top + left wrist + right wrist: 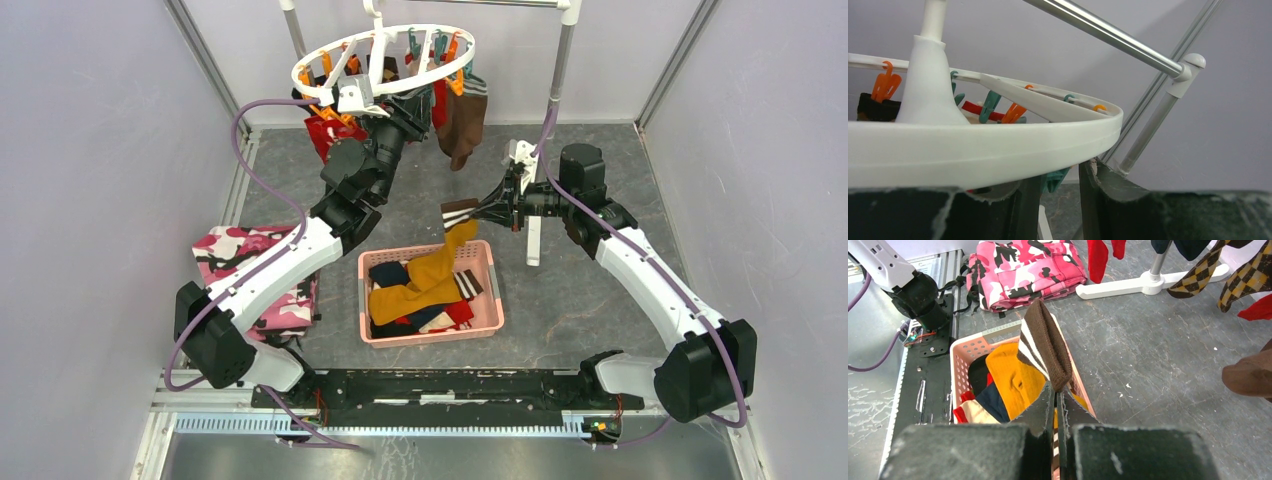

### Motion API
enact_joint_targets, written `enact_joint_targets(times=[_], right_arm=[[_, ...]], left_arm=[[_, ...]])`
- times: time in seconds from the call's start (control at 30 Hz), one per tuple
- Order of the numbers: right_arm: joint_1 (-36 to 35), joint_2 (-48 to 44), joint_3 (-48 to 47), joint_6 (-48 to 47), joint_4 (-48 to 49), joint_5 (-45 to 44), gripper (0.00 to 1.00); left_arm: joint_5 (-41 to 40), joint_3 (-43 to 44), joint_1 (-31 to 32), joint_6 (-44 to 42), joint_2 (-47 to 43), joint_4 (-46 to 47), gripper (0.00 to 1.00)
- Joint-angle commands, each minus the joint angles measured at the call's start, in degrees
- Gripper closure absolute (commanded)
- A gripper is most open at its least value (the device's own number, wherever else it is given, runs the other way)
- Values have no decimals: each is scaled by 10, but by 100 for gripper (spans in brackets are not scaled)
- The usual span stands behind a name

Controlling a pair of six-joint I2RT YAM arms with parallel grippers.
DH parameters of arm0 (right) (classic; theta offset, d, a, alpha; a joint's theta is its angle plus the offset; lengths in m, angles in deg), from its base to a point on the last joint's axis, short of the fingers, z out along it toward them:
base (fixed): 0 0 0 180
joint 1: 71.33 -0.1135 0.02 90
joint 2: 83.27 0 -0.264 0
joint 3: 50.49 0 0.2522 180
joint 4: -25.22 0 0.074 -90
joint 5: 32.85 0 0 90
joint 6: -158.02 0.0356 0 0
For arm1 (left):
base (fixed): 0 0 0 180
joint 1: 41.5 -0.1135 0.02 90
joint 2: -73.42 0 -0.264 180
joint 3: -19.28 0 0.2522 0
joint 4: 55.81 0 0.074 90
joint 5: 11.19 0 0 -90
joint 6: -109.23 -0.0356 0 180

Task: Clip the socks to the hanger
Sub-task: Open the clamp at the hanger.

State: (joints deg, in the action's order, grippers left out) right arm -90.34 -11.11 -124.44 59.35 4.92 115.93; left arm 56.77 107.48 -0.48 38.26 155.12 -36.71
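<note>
Holding a mustard sock [440, 265] by its striped cuff above the pink basket [430, 338], the right pincer [1057, 390] is clenched. The left pincer [1062, 187] straddles a teal clip [1053, 180] under the hanger [998, 145]; I cannot tell if it grips. Next, the cuff must reach that clip.

Standing here, I can read nothing: no words, labels, brand names, numbers or signs are legible on anything in sight.

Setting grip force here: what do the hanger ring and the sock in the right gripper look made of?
Hanger ring: hard-looking white plastic, smooth, slight sheen, moulded ridge along its edge. Sock: knitted fabric, fibre unclear; ribbed brown-and-white cuff, matte and fuzzy, body hanging limp.
</note>
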Motion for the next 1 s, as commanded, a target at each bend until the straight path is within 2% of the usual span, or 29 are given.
enact_joint_targets(times=[0.0,0.33,0.73,0.97], right_arm=[[1,6,-43,9,2,-24,100],[-13,55,-156,59,13,-151,100],[-67,106,-237,133,29,-305,100],[-71,120,-288,139,19,-325,100]], left_arm=[[-2,8,1,-5,-22,10,98],[0,2,1,-7,-31,1,98],[-4,-4,1,8,-36,-3,98],[-1,-9,1,10,-41,0,98]])
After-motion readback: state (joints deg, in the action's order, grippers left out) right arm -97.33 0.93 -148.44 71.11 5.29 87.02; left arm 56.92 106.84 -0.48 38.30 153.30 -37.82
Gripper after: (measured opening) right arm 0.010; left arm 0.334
